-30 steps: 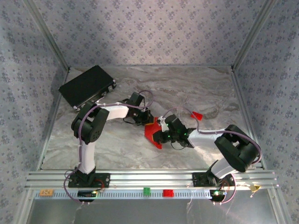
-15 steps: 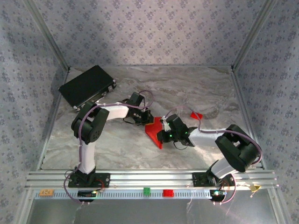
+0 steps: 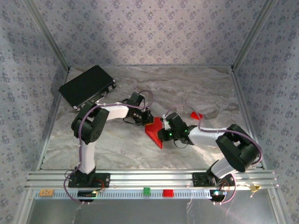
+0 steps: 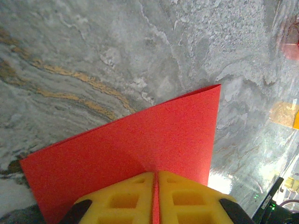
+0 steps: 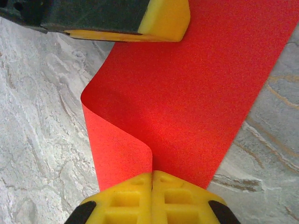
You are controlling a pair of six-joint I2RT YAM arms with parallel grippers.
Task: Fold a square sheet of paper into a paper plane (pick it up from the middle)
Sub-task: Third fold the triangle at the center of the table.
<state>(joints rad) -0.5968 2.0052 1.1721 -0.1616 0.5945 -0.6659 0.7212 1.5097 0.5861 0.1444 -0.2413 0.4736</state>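
The red paper [image 3: 154, 133] is near the middle of the desk [image 3: 205, 93], caught between the two arms. The left gripper [image 3: 149, 120] is clenched on the paper's far edge. Seen from its wrist, the yellow fingers [image 4: 117, 198] are pressed together with a thin sliver of red between them, and the sheet spreads flat beyond. The right gripper [image 3: 162, 133] is clamped on the opposite edge, its fingers [image 5: 124, 198] tight. There the paper bows and curls over in a soft roll on one side. A black box [image 3: 88, 85] lies in the far-left corner, well apart.
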